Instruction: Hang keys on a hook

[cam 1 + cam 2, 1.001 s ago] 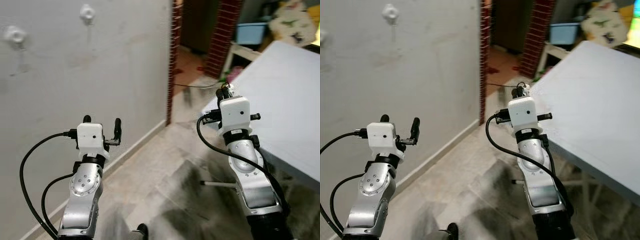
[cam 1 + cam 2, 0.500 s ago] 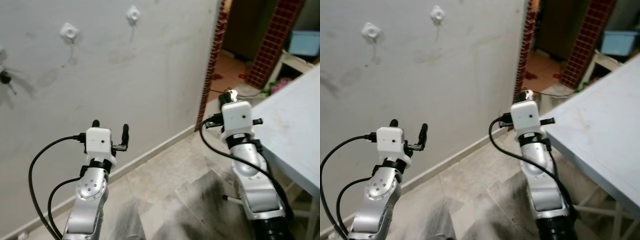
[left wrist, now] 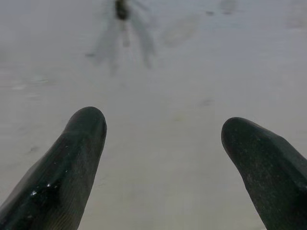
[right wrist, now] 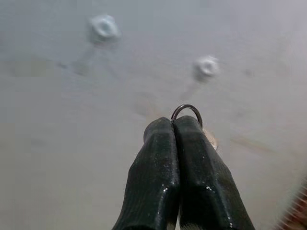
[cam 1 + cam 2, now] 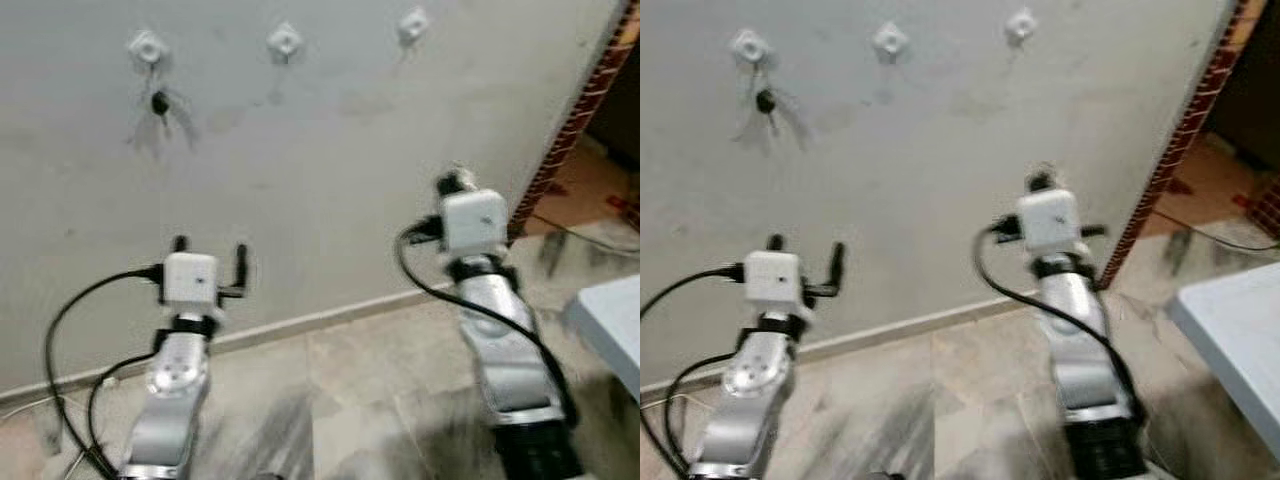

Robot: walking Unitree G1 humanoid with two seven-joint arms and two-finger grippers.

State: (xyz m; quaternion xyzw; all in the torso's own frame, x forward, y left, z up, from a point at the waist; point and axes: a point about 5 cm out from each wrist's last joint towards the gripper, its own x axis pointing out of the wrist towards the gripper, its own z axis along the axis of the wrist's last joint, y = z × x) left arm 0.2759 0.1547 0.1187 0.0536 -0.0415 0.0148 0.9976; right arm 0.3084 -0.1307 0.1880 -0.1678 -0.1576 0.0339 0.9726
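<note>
Grey wall (image 5: 330, 180) with three white hooks (image 5: 285, 41), right end effector (image 4: 173, 125) clamped on key ring (image 4: 187, 109), left end effector (image 3: 163, 129) fingers apart, empty.

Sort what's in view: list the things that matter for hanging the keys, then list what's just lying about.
For the job:
- key ring, pinched in the shut right hand
- free middle hook and right hook on the wall
- left hook, already holding keys

Just about:
- open left hand, holding nothing
- white table
- brick doorway edge
- cable on the floor
</note>
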